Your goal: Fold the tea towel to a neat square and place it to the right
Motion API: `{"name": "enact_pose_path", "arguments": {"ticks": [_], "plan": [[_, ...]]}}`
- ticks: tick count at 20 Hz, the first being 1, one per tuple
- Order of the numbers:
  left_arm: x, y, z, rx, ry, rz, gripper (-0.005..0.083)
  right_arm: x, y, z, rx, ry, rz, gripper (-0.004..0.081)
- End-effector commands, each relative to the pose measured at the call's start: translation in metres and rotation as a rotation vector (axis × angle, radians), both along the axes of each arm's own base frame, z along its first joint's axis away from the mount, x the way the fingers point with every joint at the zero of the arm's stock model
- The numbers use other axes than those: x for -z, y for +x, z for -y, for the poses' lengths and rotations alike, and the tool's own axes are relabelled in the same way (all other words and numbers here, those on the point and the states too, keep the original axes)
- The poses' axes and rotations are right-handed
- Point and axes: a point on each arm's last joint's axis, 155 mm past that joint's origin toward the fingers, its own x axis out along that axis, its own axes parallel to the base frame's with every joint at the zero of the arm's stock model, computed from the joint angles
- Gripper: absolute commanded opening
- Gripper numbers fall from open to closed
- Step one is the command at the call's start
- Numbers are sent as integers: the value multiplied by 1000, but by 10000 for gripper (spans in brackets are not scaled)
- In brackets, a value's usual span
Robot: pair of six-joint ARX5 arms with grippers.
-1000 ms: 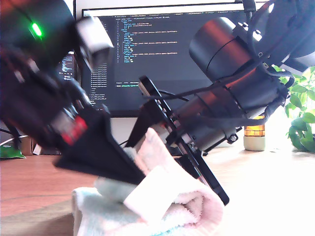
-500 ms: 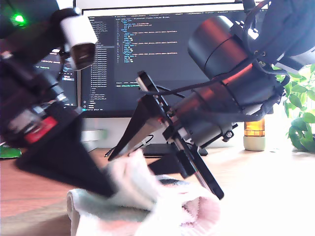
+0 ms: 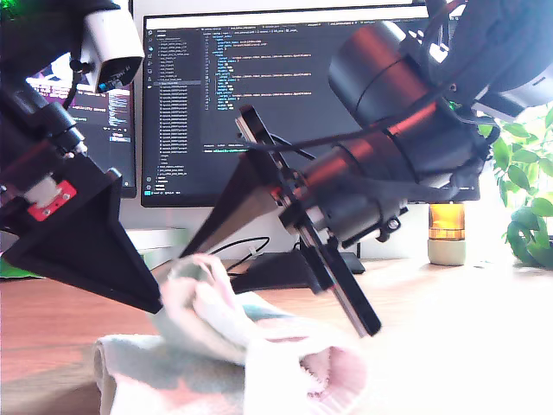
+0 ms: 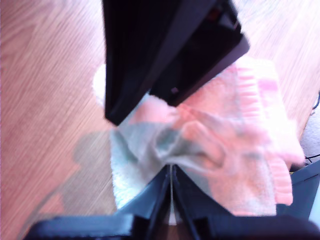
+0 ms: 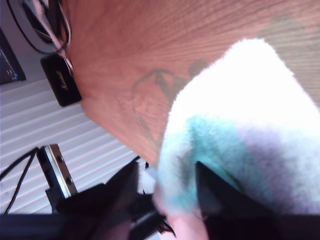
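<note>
Wood-grain brown tabletop [image 3: 484,346] carries the work, with a large dark computer monitor showing lines of code [image 3: 259,104] standing behind it. A leafy green plant [image 3: 527,199] sits at the exterior view's right edge. A small amber glass jar on a pale base [image 3: 447,233] stands beside the plant.

Two black arms fill the foreground of the exterior view. The arm at the exterior view's left carries my first tool [image 3: 158,303]. The arm at the exterior view's right carries my second tool [image 3: 278,292].

The fluffy pastel pink, mint-green and white checked tea towel [image 3: 216,363] lies bunched on the tabletop, low in the exterior view, beneath and between the two tools. It is not a flat square; it is rumpled, with a raised fold towards the exterior view's left.

My first tool [image 4: 171,172] has its jaws pressed together on that raised fold of the tea towel [image 4: 235,150]. The cloth puckers where they meet, and the pink part spreads away from the tips towards the other arm.

My second tool [image 5: 167,187] has its jaws spread wide. One finger reaches towards the lifted fold and the other ends close by it. In the second wrist view the tea towel [image 5: 240,100] fills the gap between the fingers. A firm grip cannot be confirmed there.
</note>
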Motion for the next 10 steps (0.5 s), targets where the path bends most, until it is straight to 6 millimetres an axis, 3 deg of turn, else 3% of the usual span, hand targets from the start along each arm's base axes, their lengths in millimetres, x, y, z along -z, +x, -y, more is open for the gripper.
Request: {"name": "enact_pose_path", "arguments": {"ticks": [1, 6, 10], "plan": [[2, -2, -2, -12, -4, -10, -19, 7, 1, 4, -18, -16, 9, 373], [-2, -2, -1, -23, -17, -14, -19, 13, 6, 19, -55, -40, 53, 373], [-27, 0, 2, -40, -90, 28, -19, 3, -9, 16, -142, 28, 31, 367]]}}
